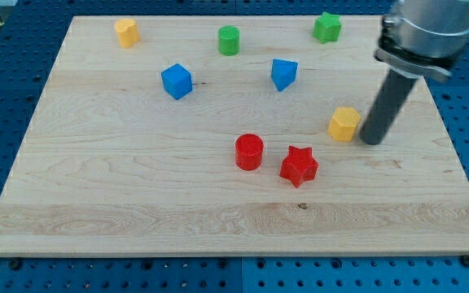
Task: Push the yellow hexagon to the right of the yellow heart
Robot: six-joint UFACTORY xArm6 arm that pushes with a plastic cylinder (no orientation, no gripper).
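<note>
Left of the tool, a red cylinder (249, 151), red star (299, 165), two blue blocks (177, 81) (283, 73), green cylinder (229, 40) and green star (326, 27) are sitting on the counter (120, 187).

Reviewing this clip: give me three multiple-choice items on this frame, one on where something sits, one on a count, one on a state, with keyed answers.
1. Where is my tip relative to the yellow hexagon?
A. just to its right in the view
B. far to its left
C. at the view's bottom edge

2. How many red blocks are on the board?
A. one
B. two
C. four

3. The yellow hexagon and the yellow heart are:
A. touching
B. stacked
C. far apart

Answers:
1 A, the rod's end stands close beside the hexagon's right side.
2 B, a red cylinder and a red star.
3 C, the heart lies near the view's top left, the hexagon at mid-right.
</note>
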